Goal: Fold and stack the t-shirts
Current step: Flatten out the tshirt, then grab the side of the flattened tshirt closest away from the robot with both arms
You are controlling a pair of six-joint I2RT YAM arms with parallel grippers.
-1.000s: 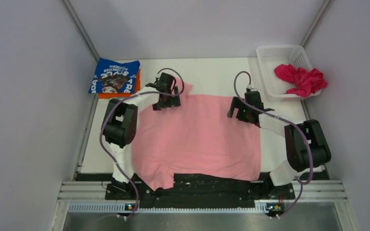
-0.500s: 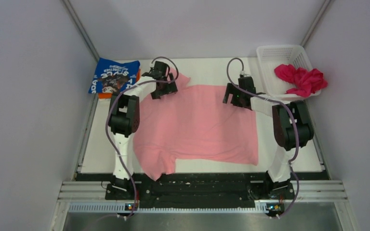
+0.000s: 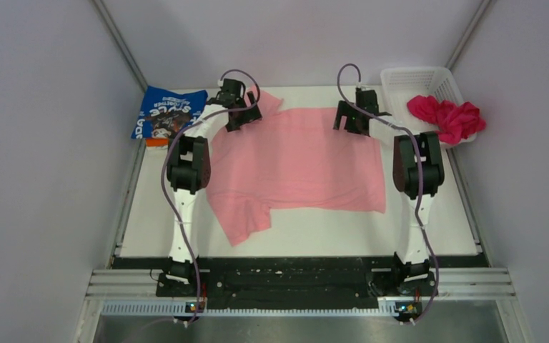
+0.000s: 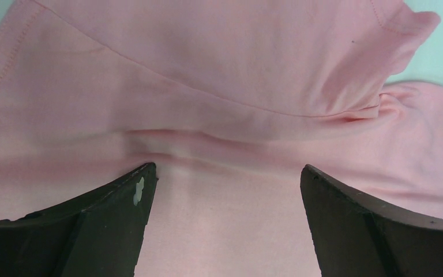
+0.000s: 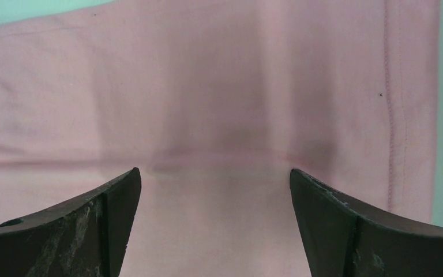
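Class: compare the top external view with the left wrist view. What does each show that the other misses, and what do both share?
Only top external: the white basket holding the magenta shirt, the blue shirt on the orange shirt, and the right hand. Only left wrist: fine stitching and a crease in the pink shirt. Both: that pink shirt under the open left hand.

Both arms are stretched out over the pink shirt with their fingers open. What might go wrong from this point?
1. The pink t-shirt is creased and layered under the left fingers, so they may pinch only a fold, or extra layers, and drag it crooked.
2. Its near-left sleeve lies skewed; folding now could trap a lump.
3. The left arm works close to the folded blue t-shirt and might nudge it.
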